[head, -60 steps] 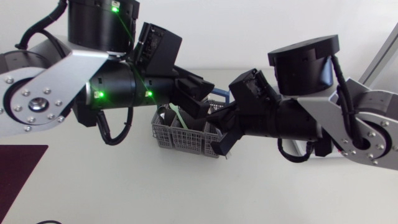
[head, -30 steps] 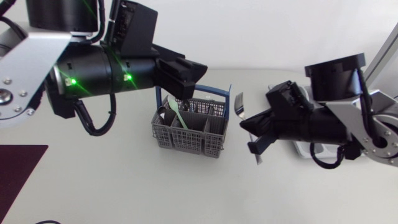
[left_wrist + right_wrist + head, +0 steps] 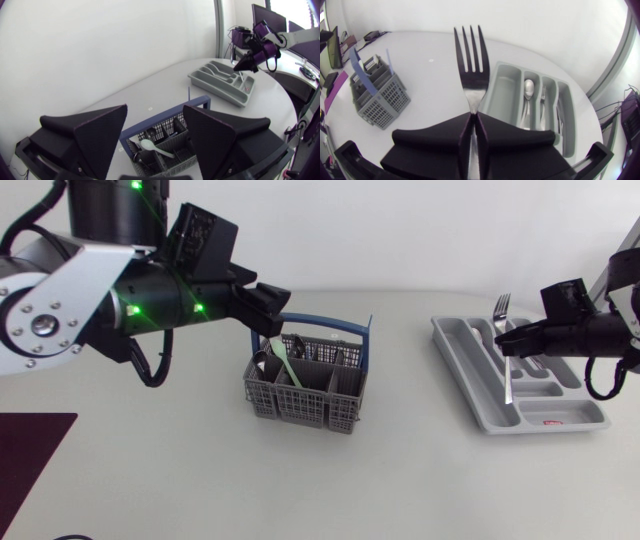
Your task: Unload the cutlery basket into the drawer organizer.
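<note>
The grey cutlery basket with a blue handle stands mid-table and holds several pieces, among them a pale spoon. My left gripper hangs open just above the basket's back left corner; in its wrist view the gripper has the basket under its empty fingers. A steel fork is held over the grey drawer organizer by my right gripper, which is shut on its neck. From the shut gripper the fork points its tines ahead, over the organizer.
The organizer holds a spoon and other cutlery in its middle slots. A dark purple mat lies at the table's front left corner. Bare table separates the basket from the organizer.
My right arm has carried the fork from beside the basket rightward to above the organizer. My left gripper has opened and drawn back from over the basket to above its back left corner.
</note>
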You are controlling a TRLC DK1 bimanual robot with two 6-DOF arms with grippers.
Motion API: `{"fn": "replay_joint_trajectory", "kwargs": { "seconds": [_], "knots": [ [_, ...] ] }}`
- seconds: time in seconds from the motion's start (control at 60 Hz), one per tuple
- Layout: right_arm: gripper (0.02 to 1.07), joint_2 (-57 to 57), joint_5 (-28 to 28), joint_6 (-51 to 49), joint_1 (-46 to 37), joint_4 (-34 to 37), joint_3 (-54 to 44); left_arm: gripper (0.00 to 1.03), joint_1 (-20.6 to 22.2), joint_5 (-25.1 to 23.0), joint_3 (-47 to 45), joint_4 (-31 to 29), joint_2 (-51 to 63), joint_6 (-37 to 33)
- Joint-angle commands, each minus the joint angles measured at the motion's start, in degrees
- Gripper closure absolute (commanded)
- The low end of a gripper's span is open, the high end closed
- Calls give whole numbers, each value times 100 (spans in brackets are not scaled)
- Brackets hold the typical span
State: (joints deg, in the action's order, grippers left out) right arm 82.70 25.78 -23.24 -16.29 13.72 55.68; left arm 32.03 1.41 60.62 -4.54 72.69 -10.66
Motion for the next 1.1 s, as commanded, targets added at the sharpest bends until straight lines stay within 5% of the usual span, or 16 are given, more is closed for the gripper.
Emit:
{"fn": "replay_joint_trajectory", "kwargs": {
  "seconds": [0.0, 1.083],
  "knots": [
    [101, 414, 76, -180, -243, 26, 444, 26, -83, 8, -235, -30, 123, -218],
    [101, 4018, -214, -224, -1218, 413, 4205, 26, 172, 114, -762, -223, 44, -587]
  ]
}}
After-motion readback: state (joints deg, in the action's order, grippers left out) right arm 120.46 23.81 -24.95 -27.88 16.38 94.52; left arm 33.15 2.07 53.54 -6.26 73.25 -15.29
